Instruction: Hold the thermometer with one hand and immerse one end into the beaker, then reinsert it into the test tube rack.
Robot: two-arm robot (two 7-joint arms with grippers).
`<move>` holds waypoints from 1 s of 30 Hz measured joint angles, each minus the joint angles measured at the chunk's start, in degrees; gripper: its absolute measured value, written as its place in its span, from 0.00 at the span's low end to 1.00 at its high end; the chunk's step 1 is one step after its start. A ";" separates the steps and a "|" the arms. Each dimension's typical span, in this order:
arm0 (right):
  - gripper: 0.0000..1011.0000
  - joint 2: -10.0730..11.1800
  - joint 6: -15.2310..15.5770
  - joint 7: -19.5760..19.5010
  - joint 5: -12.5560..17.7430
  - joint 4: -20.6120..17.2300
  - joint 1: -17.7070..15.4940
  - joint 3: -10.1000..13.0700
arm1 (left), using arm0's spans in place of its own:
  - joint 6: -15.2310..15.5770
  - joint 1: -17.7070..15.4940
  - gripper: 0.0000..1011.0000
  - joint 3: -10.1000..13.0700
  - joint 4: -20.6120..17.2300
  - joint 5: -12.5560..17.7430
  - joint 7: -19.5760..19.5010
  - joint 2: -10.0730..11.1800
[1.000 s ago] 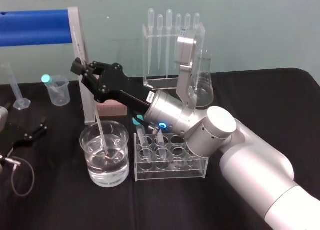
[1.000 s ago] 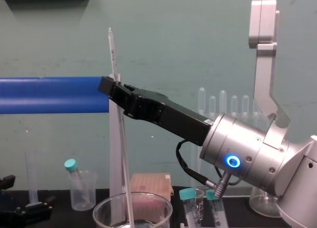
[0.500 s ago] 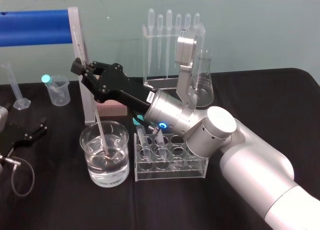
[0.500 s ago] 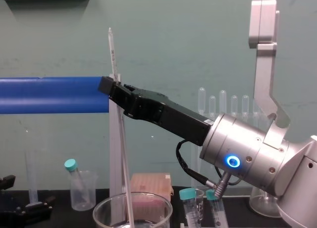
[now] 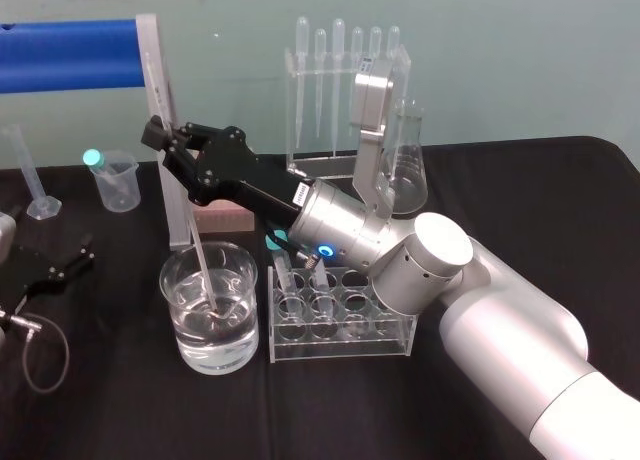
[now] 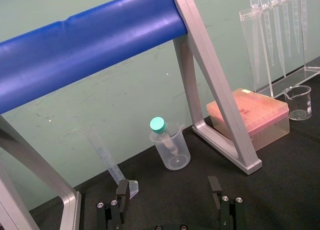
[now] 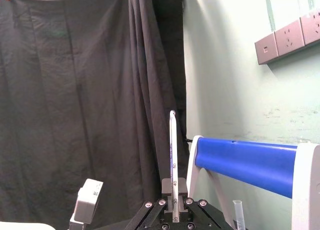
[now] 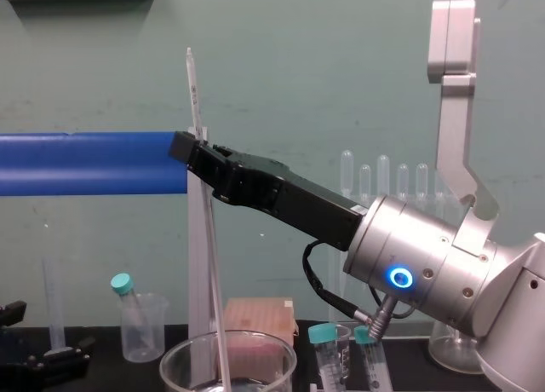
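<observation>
The thermometer is a long thin whitish rod standing slightly tilted, its lower end dipped in the water of the wide clear beaker at the table's front left. My right gripper is shut on the thermometer's upper part, high above the beaker. In the chest view the thermometer rises above the right gripper and runs down into the beaker. The right wrist view shows the thermometer clamped between the fingers. The clear test tube rack stands just right of the beaker. My left gripper is held open above the table at far left.
A blue bar on a metal frame stands behind the beaker. Behind and around it are a small beaker with a teal-capped tube, a graduated cylinder, a pink box, a pipette stand and a conical flask. Teal-capped tubes sit in the rack.
</observation>
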 joint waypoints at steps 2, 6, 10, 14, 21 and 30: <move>0.06 0.00 0.00 0.00 0.00 0.00 0.00 0.00 | 0.00 0.00 1.00 0.00 0.00 0.00 0.00 0.00; 0.06 0.00 0.00 0.00 0.00 0.00 0.00 0.00 | 0.00 0.00 1.00 0.00 0.00 0.00 0.00 0.00; 0.06 0.00 0.00 0.00 0.00 0.00 0.00 0.00 | 0.00 0.00 1.00 0.00 0.00 0.00 0.00 0.00; 0.06 0.02 0.01 0.10 0.04 -0.04 0.00 -0.01 | 0.01 0.00 1.00 0.00 0.00 0.00 0.00 0.00; 0.06 0.04 -0.09 1.73 1.50 -1.24 -0.07 0.38 | 0.00 0.00 1.00 0.00 0.00 0.00 0.00 0.00; 0.06 2.29 -0.03 0.29 4.15 -9.69 -2.36 2.47 | 0.00 0.00 1.00 0.00 0.00 0.00 0.00 0.00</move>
